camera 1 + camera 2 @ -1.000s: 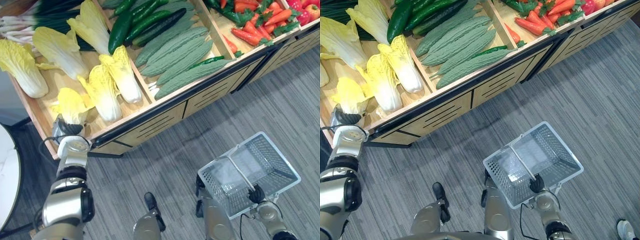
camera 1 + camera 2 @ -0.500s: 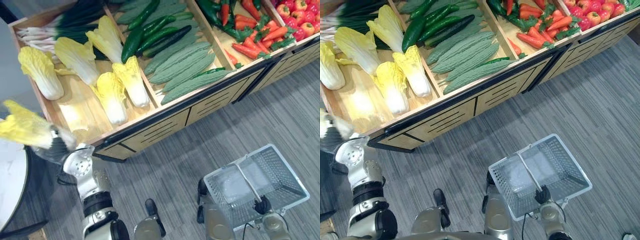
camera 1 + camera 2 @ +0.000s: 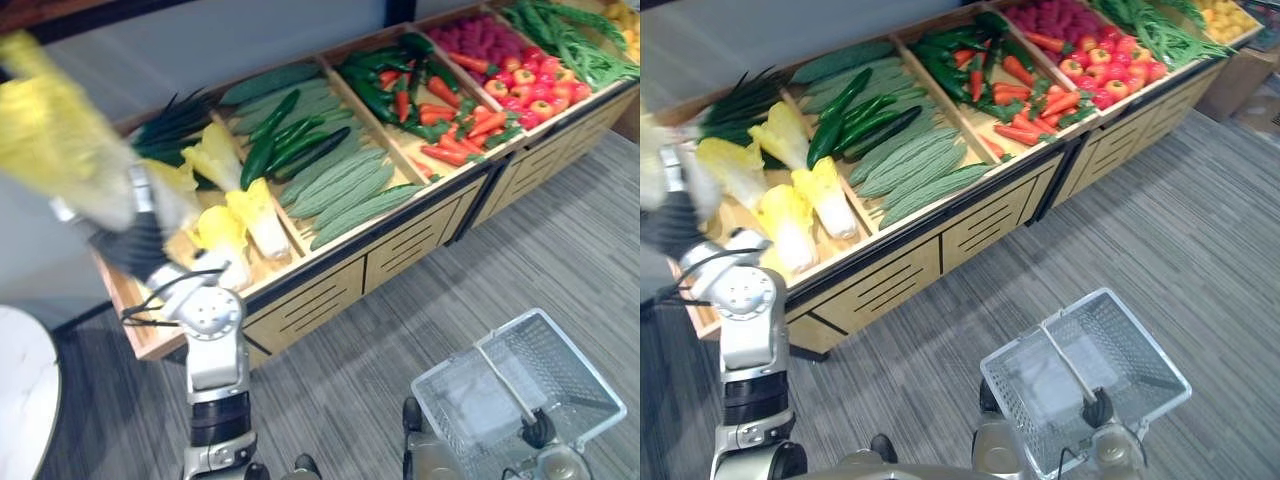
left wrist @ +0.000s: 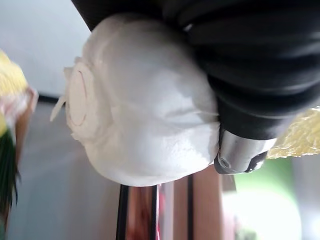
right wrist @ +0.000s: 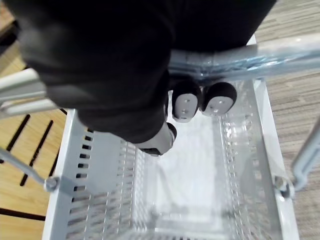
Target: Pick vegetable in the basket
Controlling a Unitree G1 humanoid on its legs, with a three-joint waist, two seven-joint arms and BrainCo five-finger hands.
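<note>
Cabbage [image 3: 45,130] with yellow leaves and a white base is clamped in the left hand [image 3: 135,250], which is high up in front of the wooden stand [image 3: 330,285]. In the left wrist view the white base lies tight against the dark cover of the hand, and one finger [image 4: 240,157] is curled against its side. The leaves point up and away from the hand, and they look blurred. Just past this hand, more cabbages [image 3: 255,215] lie in the nearest compartment of the stand, with green gourds [image 3: 350,195] in the next one. The right hand [image 5: 125,75] is low, and its fingers [image 5: 184,102] are curled round the handle [image 5: 280,52] of the basket [image 3: 583,358]. The basket hangs under this hand, above the grey floor [image 3: 420,300]. It is well apart from the left hand and the cabbage.
</note>
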